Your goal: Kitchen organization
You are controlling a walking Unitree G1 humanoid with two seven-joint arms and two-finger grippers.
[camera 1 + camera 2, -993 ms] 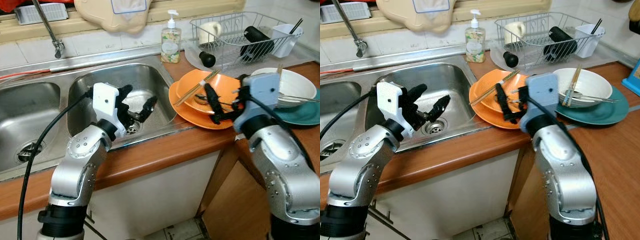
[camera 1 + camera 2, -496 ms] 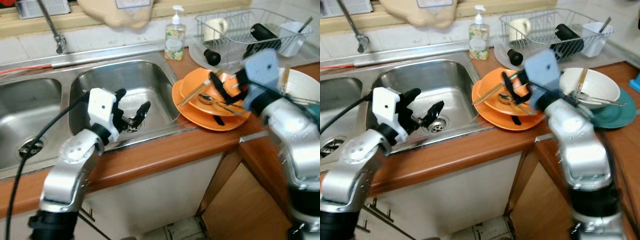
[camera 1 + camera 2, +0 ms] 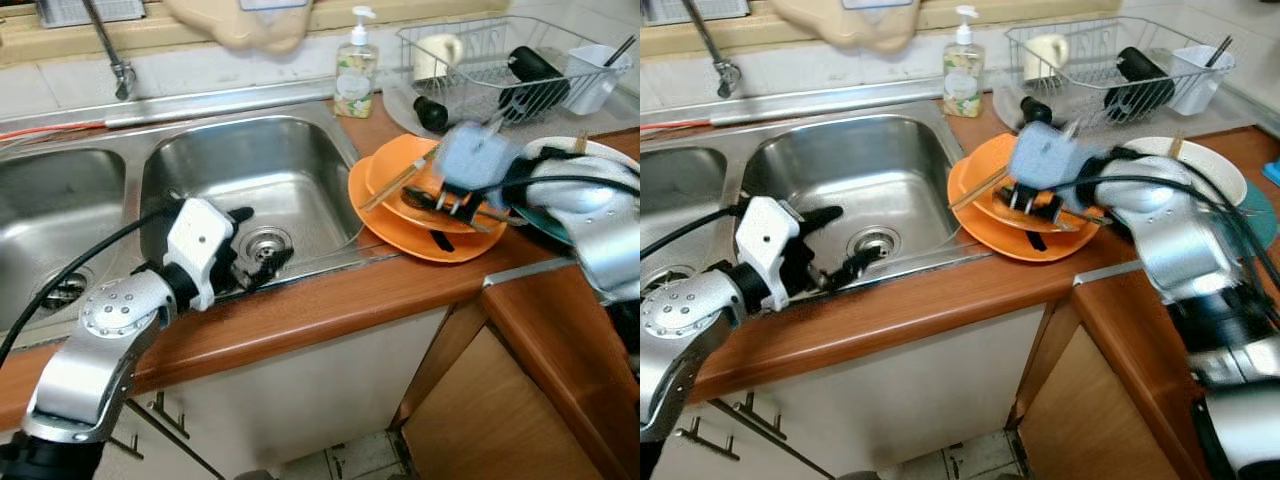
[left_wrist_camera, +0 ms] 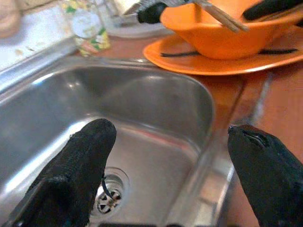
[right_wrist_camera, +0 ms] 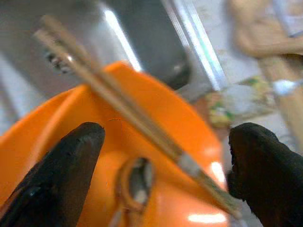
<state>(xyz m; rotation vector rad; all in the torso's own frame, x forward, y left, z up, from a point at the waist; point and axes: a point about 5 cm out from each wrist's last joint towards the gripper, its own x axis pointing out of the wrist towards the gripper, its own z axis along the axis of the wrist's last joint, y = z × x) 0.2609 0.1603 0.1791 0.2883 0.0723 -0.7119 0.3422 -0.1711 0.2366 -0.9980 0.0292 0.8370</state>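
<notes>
Kitchen counter with a steel sink (image 3: 250, 180). Right gripper (image 3: 1032, 205) hovers over an orange bowl (image 3: 420, 185) stacked on an orange plate (image 3: 400, 225) beside the sink, fingers spread wide and empty, straddling the chopsticks (image 5: 118, 111) lying across the bowl, likely lining up to pick them out. Left gripper (image 3: 252, 268) waits at the sink's front edge, fingers apart, holding nothing.
</notes>
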